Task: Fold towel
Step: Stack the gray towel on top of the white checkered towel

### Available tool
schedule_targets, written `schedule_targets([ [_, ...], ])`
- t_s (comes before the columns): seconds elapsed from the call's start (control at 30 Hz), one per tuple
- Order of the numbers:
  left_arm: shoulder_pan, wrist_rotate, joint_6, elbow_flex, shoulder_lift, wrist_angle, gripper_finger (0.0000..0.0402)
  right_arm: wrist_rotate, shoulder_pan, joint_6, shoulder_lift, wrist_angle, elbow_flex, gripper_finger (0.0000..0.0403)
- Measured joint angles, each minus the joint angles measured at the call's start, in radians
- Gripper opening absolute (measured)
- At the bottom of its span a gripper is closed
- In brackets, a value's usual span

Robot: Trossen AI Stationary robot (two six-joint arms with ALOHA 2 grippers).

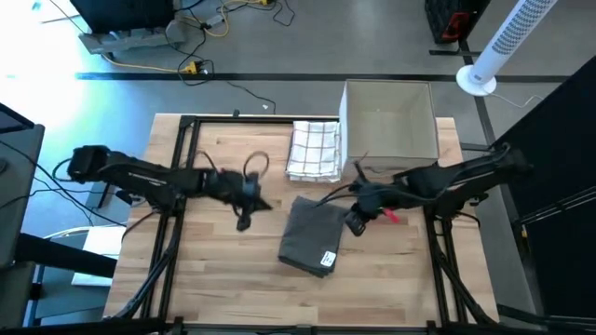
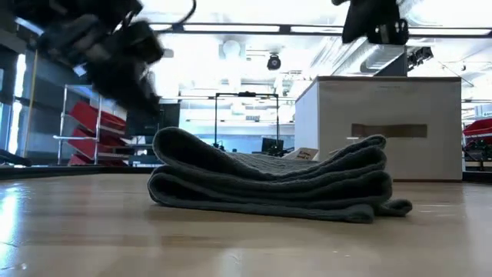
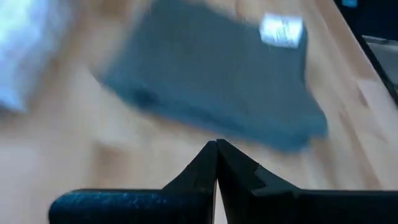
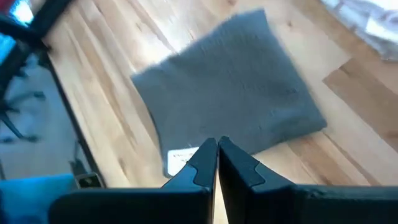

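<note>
When I look down from above, I see the gray towel [image 1: 312, 236] lying folded on the wooden table [image 1: 223, 279], near the middle. It has a small white tag [image 1: 328, 260] at its near corner. From the low camera the towel [image 2: 269, 185] sits in soft stacked layers, flat on the wood.

My left gripper [image 1: 244, 220] hangs over the bare table just left of the towel, not touching it. In its own wrist camera, its two dark fingers [image 3: 202, 171] are pressed together with nothing between them.

My right gripper [image 1: 355, 221] is just beside the towel's right edge. Its fingers [image 4: 205, 163] are pressed together too, and they hold nothing.

Behind the towel, at the far side of the table, lies a white checked cloth [image 1: 314, 149]. Next to it stands a white box [image 1: 389, 119]. Off the table, a white fan [image 1: 503, 42] stands on the floor.
</note>
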Motion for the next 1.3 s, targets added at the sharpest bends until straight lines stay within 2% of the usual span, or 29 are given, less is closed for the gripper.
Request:
schedule_targets([
  [0.2, 0.136, 0.102, 0.047, 0.184, -0.005, -0.005, 0.0000, 0.160, 0.091, 0.072, -0.090, 0.007, 0.000, 0.0000],
  [0.4, 0.165, 0.120, 0.142, 0.330, 0.039, -0.048, 0.0015, 0.303, 0.168, 0.078, -0.188, 0.008, 0.000, 0.0000],
  [0.73, 0.199, 0.111, 0.160, 0.616, 0.313, -0.228, 0.0096, 0.592, 0.280, -0.124, -0.336, 0.008, 0.000, 0.0000],
  [0.87, 0.216, 0.113, 0.168, 0.701, 0.405, -0.315, 0.0124, 0.610, 0.284, -0.215, -0.365, 0.008, 0.000, 0.0000],
  [1.0, 0.232, 0.126, 0.170, 0.739, 0.448, -0.351, 0.0142, 0.600, 0.282, -0.281, -0.384, 0.008, 0.000, 0.0000],
  [1.07, 0.247, 0.164, 0.197, 0.740, 0.459, -0.356, 0.0144, 0.600, 0.282, -0.298, -0.394, 0.008, 0.000, 0.0000],
  [1.2, 0.293, 0.308, 0.220, 0.740, 0.478, -0.360, 0.0143, 0.645, 0.273, -0.303, -0.419, 0.008, 0.000, 0.0000],
  [1.3, 0.308, 0.358, 0.218, 0.740, 0.494, -0.360, 0.0143, 0.658, 0.255, -0.303, -0.447, 0.007, 0.000, 0.0000],
])
